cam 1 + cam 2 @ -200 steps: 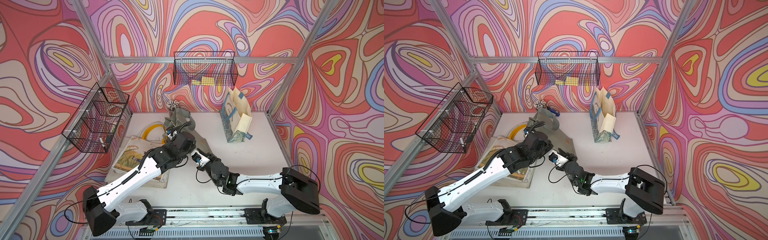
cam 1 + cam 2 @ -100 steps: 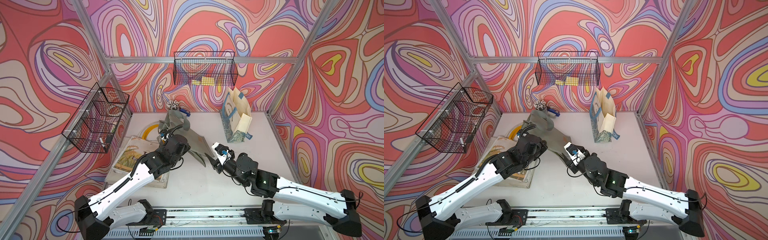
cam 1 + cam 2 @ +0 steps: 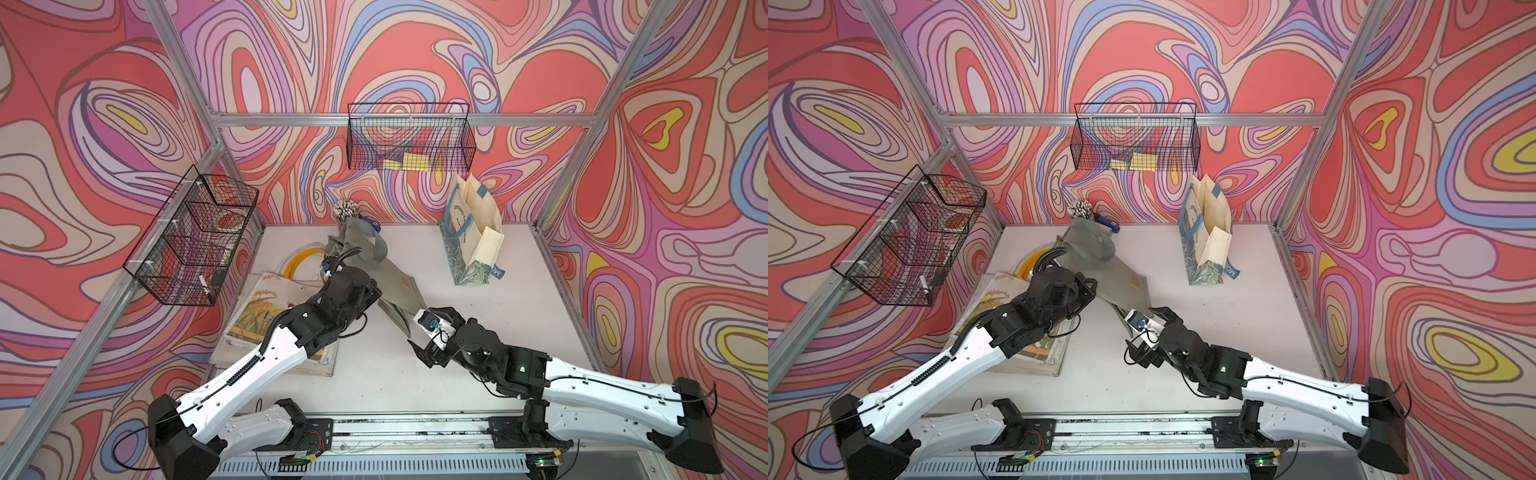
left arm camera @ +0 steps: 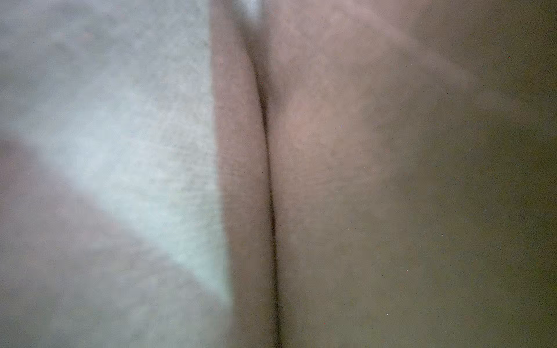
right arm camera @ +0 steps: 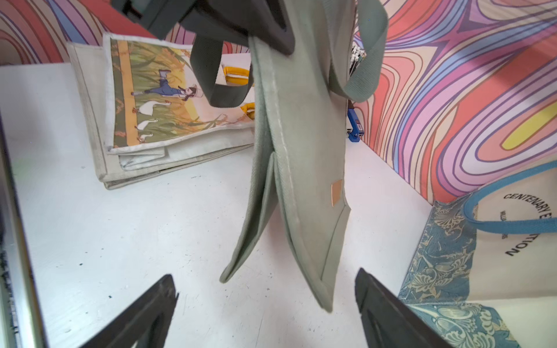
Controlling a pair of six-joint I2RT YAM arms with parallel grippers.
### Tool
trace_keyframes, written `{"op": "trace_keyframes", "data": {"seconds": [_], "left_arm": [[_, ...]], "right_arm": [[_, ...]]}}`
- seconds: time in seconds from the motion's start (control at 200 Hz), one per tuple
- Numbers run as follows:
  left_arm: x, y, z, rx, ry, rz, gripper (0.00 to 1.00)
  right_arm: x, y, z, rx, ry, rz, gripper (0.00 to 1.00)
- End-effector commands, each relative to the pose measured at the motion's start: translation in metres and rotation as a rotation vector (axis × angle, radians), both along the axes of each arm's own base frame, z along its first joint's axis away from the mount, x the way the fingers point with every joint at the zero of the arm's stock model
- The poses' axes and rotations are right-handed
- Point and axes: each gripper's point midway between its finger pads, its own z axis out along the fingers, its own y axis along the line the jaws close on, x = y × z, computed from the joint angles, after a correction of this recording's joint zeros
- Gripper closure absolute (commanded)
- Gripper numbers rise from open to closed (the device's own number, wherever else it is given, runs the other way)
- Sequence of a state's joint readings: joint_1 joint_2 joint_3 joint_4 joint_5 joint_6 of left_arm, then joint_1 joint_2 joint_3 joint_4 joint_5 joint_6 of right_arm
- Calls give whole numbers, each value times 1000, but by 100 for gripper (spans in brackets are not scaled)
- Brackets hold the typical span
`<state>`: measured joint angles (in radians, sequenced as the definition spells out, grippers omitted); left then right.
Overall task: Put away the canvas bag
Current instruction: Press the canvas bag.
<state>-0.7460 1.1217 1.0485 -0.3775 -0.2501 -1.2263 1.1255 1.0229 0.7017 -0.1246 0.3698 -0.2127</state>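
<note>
The canvas bag [image 3: 395, 286] [image 3: 1125, 282] is a grey-green tote with long handles and a small tan tag. It hangs folded flat from its top edge, its lower corners [image 5: 327, 301] well above the white table. My left gripper [image 5: 265, 36] is shut on that top edge; in both top views the wrist hides its fingers. Close grey-green fabric [image 4: 331, 180] fills the left wrist view. My right gripper [image 3: 420, 326] [image 3: 1138, 332] [image 5: 265, 280] is open in front of the bag's lower end, with nothing between its fingers.
An illustrated bag [image 3: 266, 316] lies folded at the left under my left arm. A cream bag with blue handles [image 3: 473, 237] stands at the back right. Wire baskets hang on the back wall [image 3: 409, 141] and left wall [image 3: 191, 237]. A cup of sticks [image 3: 345, 208] stands at the back.
My right gripper has let go of the bag's lower part, opened wide and drawn back to the right. The left arm still holds the bag, which now hangs free.
</note>
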Motion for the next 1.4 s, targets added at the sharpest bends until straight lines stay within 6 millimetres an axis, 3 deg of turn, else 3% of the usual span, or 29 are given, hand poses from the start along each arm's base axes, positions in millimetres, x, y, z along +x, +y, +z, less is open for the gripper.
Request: {"op": "trace_keyframes", "data": {"seconds": [0.0,0.25,0.341,0.476,0.536,0.611,0.846,1.082,1.252,1.392], "left_arm": [[4,-6,28,-26,-58,-29,100],[5,-10,34,-21,-59,-49,100],[4,-11,38,-15,-65,-58,100],[4,-8,48,3,-92,-63,100],[4,-8,51,9,-98,-68,100],[3,-7,53,9,-97,-70,100],[3,-18,48,-5,-70,-109,100],[4,-26,51,40,-96,-175,100],[3,-26,79,323,-303,-344,44],[-2,-16,116,611,-562,-449,27]], "right_arm": [[14,9,20,9,-122,-17,3],[23,24,6,48,-119,-38,3],[28,22,-1,45,-127,-75,6],[21,24,-8,58,-90,-27,14],[19,21,-11,62,-84,-22,24],[21,15,-12,69,-85,-42,50],[23,10,1,117,-117,-35,98],[29,6,9,82,-133,-38,100],[36,-14,28,44,-100,-57,100],[33,-32,41,-16,-49,-29,100]]}}
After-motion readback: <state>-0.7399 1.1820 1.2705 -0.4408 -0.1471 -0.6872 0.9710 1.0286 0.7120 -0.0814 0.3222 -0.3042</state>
